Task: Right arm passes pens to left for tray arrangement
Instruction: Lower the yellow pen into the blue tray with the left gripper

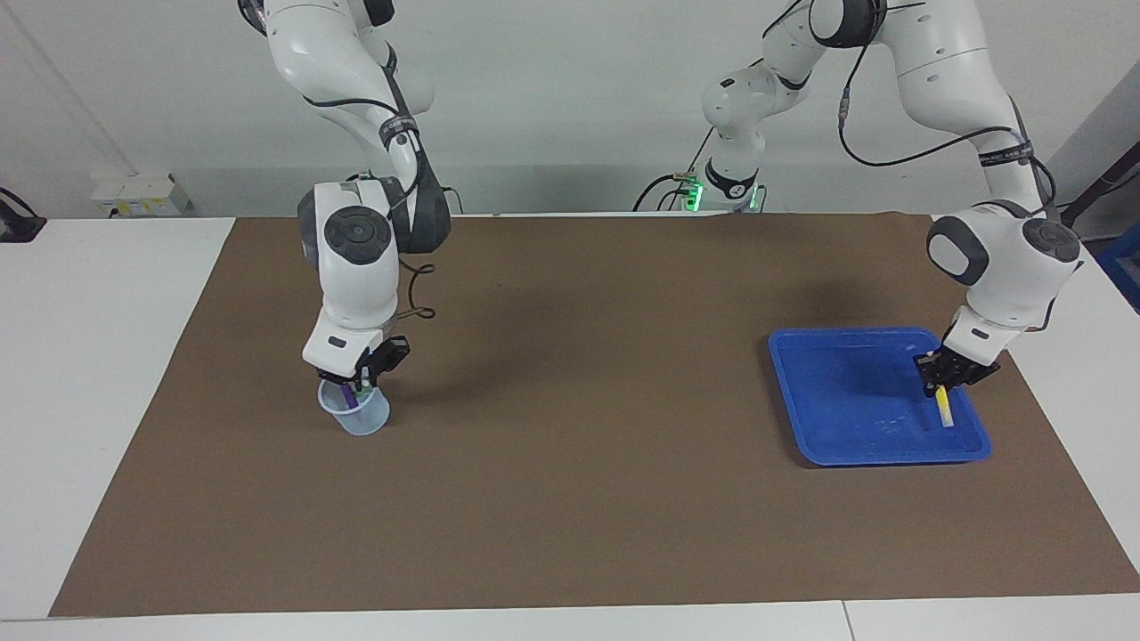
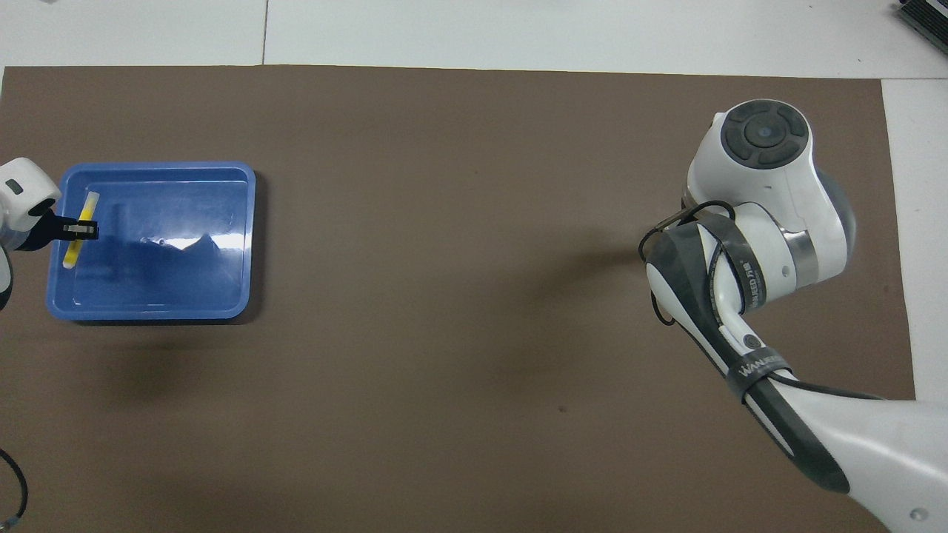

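Observation:
My right gripper (image 1: 361, 384) reaches down into the mouth of a small clear cup (image 1: 363, 418) at the right arm's end of the mat. It is shut on the green pen (image 1: 367, 385). The purple pen (image 1: 347, 399) stands in the same cup. From overhead the right arm's wrist hides the cup and that gripper. My left gripper (image 1: 940, 386) (image 2: 80, 231) is low in the blue tray (image 1: 846, 401) (image 2: 185, 281), by its rim toward the left arm's end. It is shut on the yellow pen (image 1: 945, 413) (image 2: 89, 204), which hangs tilted with its whitish tip close to the tray's floor.
A brown mat (image 1: 579, 445) covers the table's middle, with white table surface around it. A grey power box (image 1: 138, 194) sits at the table's edge beside the right arm's base. A loose cable loop (image 1: 419, 303) hangs off the right arm's wrist.

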### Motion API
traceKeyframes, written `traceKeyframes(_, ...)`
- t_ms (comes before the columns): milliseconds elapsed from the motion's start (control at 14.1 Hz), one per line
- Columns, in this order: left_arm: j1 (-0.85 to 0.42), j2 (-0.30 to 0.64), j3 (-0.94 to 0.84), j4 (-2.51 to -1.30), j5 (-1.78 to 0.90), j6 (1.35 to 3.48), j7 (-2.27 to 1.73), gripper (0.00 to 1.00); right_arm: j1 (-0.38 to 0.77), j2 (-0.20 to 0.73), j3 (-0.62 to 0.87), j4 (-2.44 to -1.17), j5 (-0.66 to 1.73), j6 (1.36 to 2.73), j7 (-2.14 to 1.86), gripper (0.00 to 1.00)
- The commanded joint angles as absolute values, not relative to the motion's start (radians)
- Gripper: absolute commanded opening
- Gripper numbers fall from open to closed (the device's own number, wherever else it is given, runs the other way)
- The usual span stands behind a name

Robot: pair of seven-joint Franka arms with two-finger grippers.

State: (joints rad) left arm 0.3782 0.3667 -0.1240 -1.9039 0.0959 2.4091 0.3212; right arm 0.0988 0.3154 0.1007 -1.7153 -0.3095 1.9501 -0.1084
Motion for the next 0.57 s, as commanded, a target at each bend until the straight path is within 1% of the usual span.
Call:
traceKeyframes(0,0.388,0.367,-0.13,-1.936,0.13,2.434,0.328,0.0,0.089,0.305,0.106,-1.642,-0.262,1.87,-0.13,0.17)
traceKeyframes(212,0.388,0.364,-0.13,-1.951,0.163,2.439,0.328,0.0,0.086,0.273,0.106,-1.586,-0.22,1.81,-0.13,0.17)
traceKeyframes(283,0.388,0.364,-0.13,-1.951,0.163,2.438,0.328,0.09,0.081,0.253,0.106,-1.58,-0.198,1.793,-0.13,0.17)
traceKeyframes(425,0.388,0.364,-0.13,-1.944,0.163,2.436,0.324,0.43,0.08,0.221,0.101,-1.562,-0.16,1.757,-0.129,0.17)
traceKeyframes(496,0.388,0.364,-0.13,-1.937,0.163,2.425,0.321,0.48,0.08,0.213,0.098,-1.54,-0.141,1.731,-0.129,0.17)
